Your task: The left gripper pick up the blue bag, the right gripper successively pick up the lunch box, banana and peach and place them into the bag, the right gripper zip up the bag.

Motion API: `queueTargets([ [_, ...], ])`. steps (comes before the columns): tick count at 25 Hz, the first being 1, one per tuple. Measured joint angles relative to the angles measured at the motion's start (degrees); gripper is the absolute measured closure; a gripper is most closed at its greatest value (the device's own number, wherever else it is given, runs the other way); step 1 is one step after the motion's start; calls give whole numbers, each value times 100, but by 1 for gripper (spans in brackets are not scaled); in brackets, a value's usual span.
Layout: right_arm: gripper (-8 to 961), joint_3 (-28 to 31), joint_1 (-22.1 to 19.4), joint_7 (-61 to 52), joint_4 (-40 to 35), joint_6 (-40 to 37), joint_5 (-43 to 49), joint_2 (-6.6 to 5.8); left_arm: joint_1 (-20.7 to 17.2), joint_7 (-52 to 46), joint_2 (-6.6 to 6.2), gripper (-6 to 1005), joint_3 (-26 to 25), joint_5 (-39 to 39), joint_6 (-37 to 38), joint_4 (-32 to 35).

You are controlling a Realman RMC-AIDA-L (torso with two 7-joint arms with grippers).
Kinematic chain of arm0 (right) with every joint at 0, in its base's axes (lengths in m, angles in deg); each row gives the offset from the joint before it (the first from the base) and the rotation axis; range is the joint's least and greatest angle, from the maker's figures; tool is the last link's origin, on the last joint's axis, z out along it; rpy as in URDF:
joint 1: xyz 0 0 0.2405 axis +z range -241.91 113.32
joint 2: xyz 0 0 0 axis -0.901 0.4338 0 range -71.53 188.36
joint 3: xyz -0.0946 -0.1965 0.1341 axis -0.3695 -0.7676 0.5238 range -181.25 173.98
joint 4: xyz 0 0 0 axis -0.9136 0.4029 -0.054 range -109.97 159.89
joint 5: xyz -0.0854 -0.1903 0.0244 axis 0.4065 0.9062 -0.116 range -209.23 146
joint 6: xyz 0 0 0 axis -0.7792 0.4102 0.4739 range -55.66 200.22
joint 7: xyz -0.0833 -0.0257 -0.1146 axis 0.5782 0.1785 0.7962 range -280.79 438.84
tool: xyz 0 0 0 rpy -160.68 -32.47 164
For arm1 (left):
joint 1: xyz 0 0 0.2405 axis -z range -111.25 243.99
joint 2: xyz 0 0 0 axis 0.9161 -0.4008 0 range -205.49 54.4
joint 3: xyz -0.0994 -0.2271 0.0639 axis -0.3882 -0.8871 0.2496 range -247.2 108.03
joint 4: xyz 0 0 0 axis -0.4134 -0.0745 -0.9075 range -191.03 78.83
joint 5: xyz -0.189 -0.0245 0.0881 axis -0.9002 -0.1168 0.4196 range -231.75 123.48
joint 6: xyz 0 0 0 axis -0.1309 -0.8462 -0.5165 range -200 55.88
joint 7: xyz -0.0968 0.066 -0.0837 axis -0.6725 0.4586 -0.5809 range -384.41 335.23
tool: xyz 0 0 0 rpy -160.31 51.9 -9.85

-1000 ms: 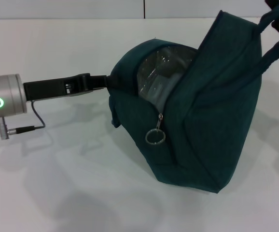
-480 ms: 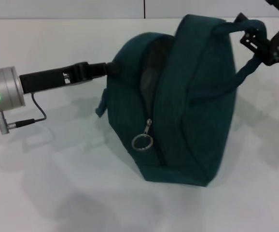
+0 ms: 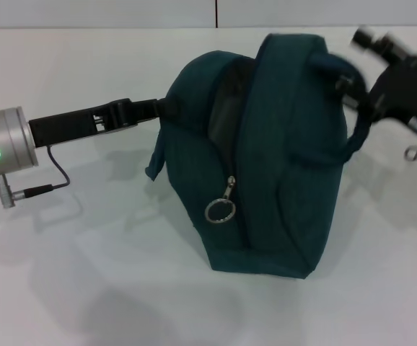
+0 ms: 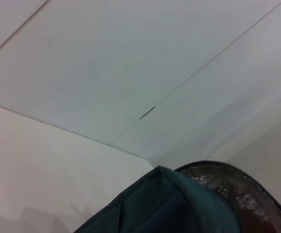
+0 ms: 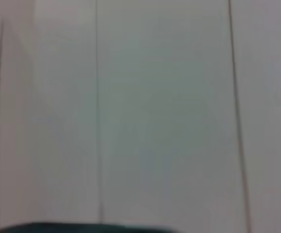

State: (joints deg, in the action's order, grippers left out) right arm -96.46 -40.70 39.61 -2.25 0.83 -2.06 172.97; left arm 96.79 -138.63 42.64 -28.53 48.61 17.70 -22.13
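The blue bag (image 3: 281, 180) stands upright on the white table, its top opening partly open with a dark gap (image 3: 226, 101). A ring zipper pull (image 3: 221, 210) hangs on its front. My left gripper (image 3: 161, 108) is shut on the bag's left rim. My right gripper (image 3: 371, 90) is blurred at the bag's upper right, open at the bag's handle (image 3: 354, 130). The left wrist view shows the bag's rim (image 4: 169, 204) and its silver lining (image 4: 237, 194). The right wrist view shows a strip of the bag (image 5: 82, 227). The lunch box, banana and peach are hidden or out of view.
The white table (image 3: 86, 274) spreads out in front of the bag and to its left. My left arm's grey wrist and its cable (image 3: 50, 189) lie low at the left. A wall line runs along the back (image 3: 122, 27).
The right gripper has come down and leftward with the handle. The bag's flap has swung shut over the lining and the bag has shifted left into a more upright stand.
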Motion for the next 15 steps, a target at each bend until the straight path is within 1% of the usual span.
queueTargets([
  [3,198,10,-38,-549,93,-154,489,-21,-19,46,16,944,-19,-3,-4,-30],
  [6,198,27,-283,-694,65,-792,636,-57,-33,88,20,944,-28,-30,-9,-78],
  [7,198,32,-371,-800,42,-1064,636,-116,-35,92,20,944,-27,-37,-12,-82],
  [9,199,83,-442,-996,47,-1365,618,-206,-36,93,25,944,-27,-54,-15,-83],
  [11,199,288,-479,-1073,165,-1739,623,-272,-41,96,48,944,-27,-113,-11,-84],
  [13,199,490,-485,-993,299,-2135,653,-278,-43,103,76,944,-27,-183,8,-84],
  [15,199,546,-465,-926,346,-2610,767,-289,-43,107,86,944,-26,-216,20,-85],
])
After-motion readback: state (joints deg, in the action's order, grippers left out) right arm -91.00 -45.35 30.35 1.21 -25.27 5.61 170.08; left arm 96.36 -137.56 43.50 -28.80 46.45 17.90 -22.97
